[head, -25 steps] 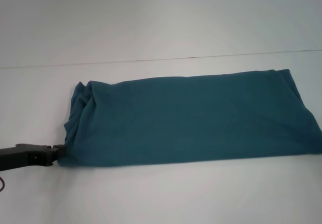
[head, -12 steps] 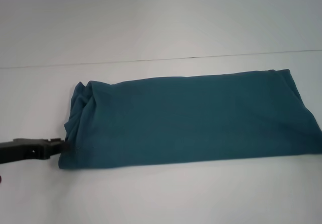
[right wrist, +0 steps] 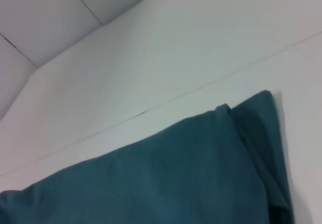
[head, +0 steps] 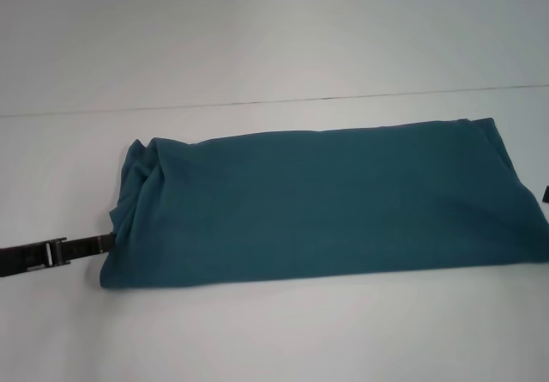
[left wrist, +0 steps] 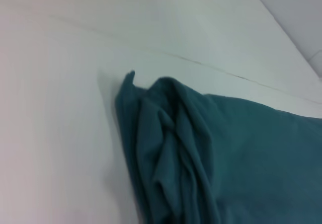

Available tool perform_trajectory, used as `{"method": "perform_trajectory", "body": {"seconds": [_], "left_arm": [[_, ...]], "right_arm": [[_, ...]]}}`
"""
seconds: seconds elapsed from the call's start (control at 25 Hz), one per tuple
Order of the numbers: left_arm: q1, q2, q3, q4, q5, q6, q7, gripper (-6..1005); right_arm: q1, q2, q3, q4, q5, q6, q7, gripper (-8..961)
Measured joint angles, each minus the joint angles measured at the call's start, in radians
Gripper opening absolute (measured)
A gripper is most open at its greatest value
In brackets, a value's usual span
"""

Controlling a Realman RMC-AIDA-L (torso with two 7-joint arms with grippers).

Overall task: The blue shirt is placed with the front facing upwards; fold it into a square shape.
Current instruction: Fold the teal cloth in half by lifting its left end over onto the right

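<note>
The blue shirt (head: 326,202) lies on the white table as a long band running left to right, plain teal side up, no print showing. Its left end is bunched into folds (left wrist: 171,148); its right end lies flatter, with layered edges (right wrist: 261,148). My left gripper (head: 105,243) reaches in low from the left and meets the shirt's left edge a little above the near corner. Of my right gripper (head: 545,195) only a dark sliver shows at the picture's right edge, beside the shirt's right end.
The white table (head: 274,339) spreads on all sides of the shirt. A thin seam (head: 300,100) crosses it behind the shirt. In the right wrist view a pale panelled wall (right wrist: 60,22) rises behind the table.
My left gripper has slid from the shirt's near-left corner a little farther up its left edge and now looks thinner. A sliver of the right gripper has come into view at the right edge.
</note>
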Motion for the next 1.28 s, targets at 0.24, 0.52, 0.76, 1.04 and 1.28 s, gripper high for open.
{"method": "perform_trajectory", "body": {"seconds": [0.24,0.52,0.76,1.04,1.28], "left_arm": [[0.004,0.001,-0.04,0.009,0.001,0.097,-0.038,675],[0.004,0.011,-0.075,0.01,0.021,0.2,-0.06,699],[-0.005,0.013,-0.067,-0.036,0.062,0.203,-0.068,699],[-0.025,0.018,-0.063,-0.098,0.073,0.149,-0.068,699],[-0.044,0.024,-0.038,-0.147,0.077,0.102,-0.069,698]], "right_arm": [[0.012,-0.009,0.01,0.0,0.004,0.0,0.003,937],[0.018,-0.018,0.013,0.0,0.012,-0.001,0.006,932],[0.019,-0.018,0.013,0.0,0.012,-0.002,0.009,931],[0.019,-0.018,0.012,0.0,0.012,-0.002,0.019,932],[0.019,-0.019,0.021,0.0,0.012,-0.001,0.02,931]]}}
